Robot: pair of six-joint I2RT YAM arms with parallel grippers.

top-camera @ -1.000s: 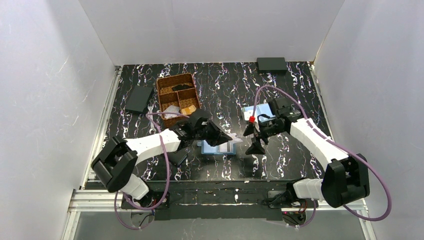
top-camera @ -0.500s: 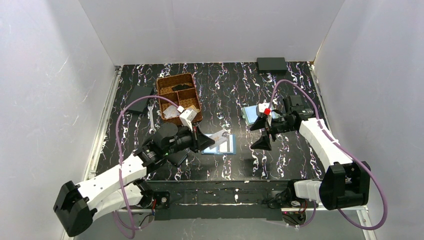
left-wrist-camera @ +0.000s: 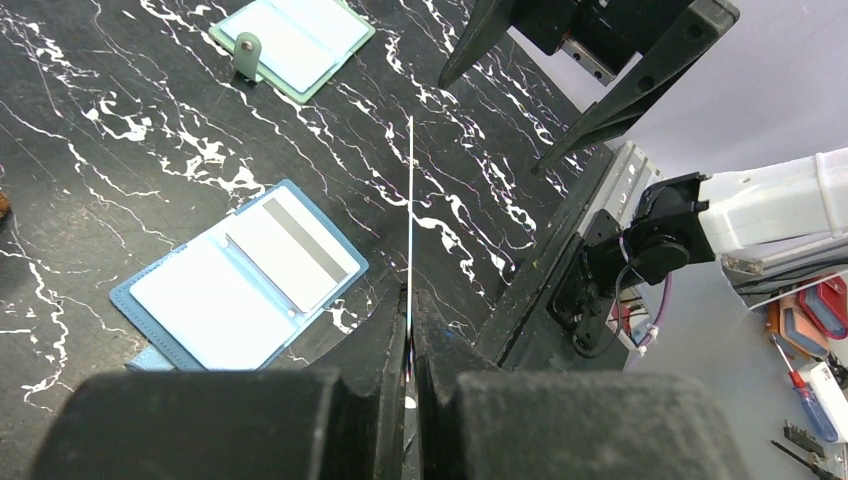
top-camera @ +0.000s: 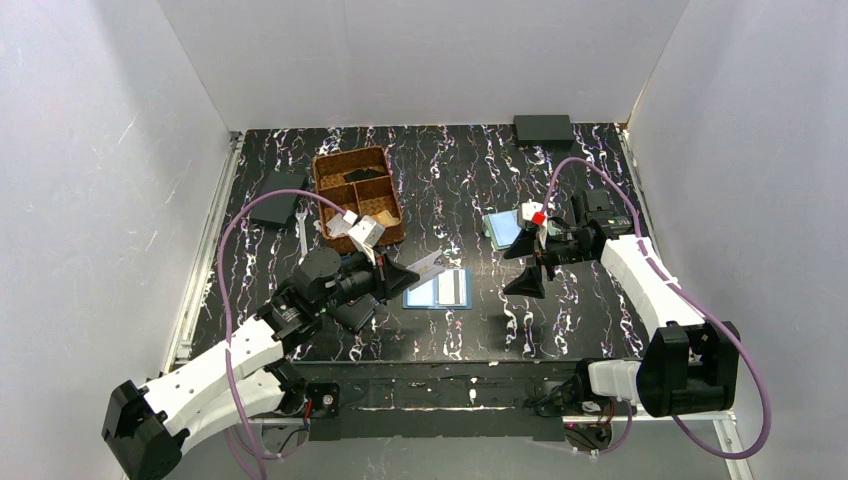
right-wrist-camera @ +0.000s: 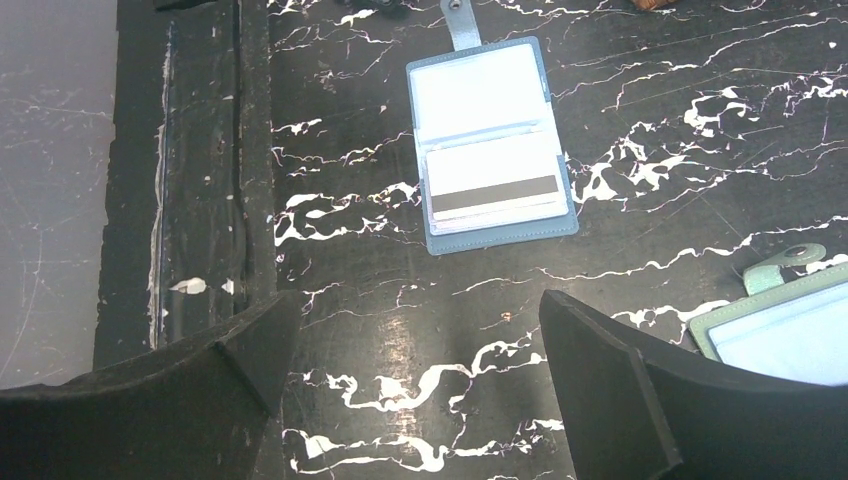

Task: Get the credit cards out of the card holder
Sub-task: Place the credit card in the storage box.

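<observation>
Right, top view: left gripper (top-camera: 408, 274) is clamped on one credit card (top-camera: 430, 265), lifted clear just left of the card holder (top-camera: 437, 291). The holder lies open and flat on the surface (top-camera: 470, 170), near centre. Right gripper (top-camera: 523, 267) hangs wide and empty just right of it, likely parked out of the way.

Left wrist: the held card (left-wrist-camera: 410, 210) is edge-on, pinched at one end, probably for a clean drop-off. A second card (left-wrist-camera: 295, 255), stripe up, sits in the holder's right half.

Right wrist: jaws are spread with nothing between them, and the stripe card (right-wrist-camera: 495, 190) is exposed, probably the next pick. The pale green holder (right-wrist-camera: 790, 320) isn't ours.
</observation>
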